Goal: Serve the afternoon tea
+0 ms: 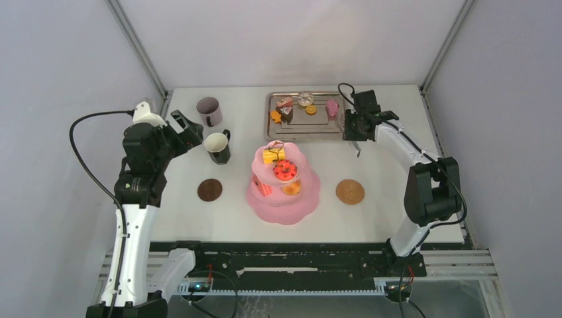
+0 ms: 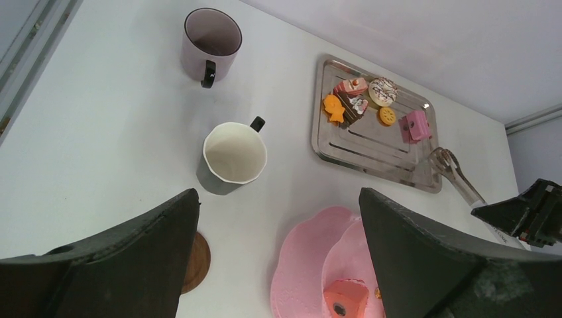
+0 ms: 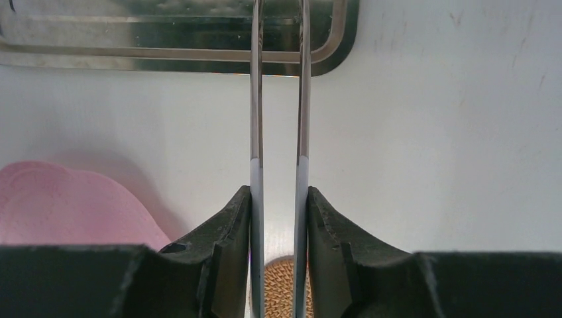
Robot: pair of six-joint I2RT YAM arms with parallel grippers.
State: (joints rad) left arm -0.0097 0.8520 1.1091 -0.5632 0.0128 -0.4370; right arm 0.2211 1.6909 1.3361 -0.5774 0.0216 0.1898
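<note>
The pink three-tier stand (image 1: 283, 202) sits mid-table with a yellow cake (image 1: 273, 156), a red cake (image 1: 285, 170) and others on its tiers. More toy cakes (image 1: 285, 107) lie on the steel tray (image 1: 305, 129). The black mug (image 1: 218, 146) and the mauve mug (image 1: 209, 110) stand at the back left. My left gripper (image 1: 192, 129) is open and empty, above the table near the black mug (image 2: 233, 156). My right gripper (image 1: 354, 129) is shut on metal tongs (image 3: 278, 99), whose tips reach the tray's near right corner (image 3: 199, 40).
Two round brown coasters lie left (image 1: 210, 190) and right (image 1: 350, 192) of the stand. The tongs (image 2: 457, 177) and the tray (image 2: 371, 142) also show in the left wrist view. White walls close in the table.
</note>
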